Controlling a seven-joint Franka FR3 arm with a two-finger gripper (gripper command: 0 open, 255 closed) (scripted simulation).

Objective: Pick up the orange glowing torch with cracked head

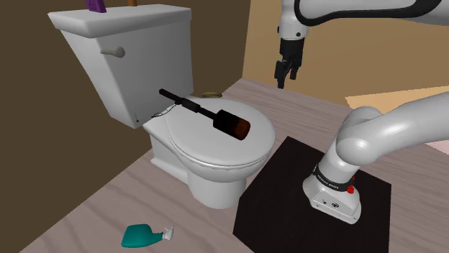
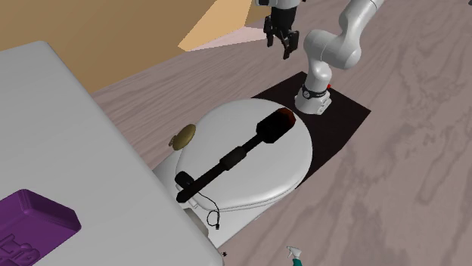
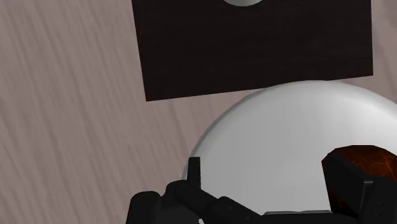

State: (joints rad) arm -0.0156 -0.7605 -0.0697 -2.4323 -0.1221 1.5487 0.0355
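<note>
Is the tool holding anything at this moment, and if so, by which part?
Nothing is held. The tool hangs open in the air, apart from the torch, which lies untouched on the closed toilet lid.

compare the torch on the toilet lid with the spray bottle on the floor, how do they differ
The torch is black with an orange-brown head; the spray bottle is teal with a white nozzle. The torch is long and thin, the spray bottle short and squat. The torch rests on the toilet lid, the spray bottle on the floor. Both lie on their sides.
</note>
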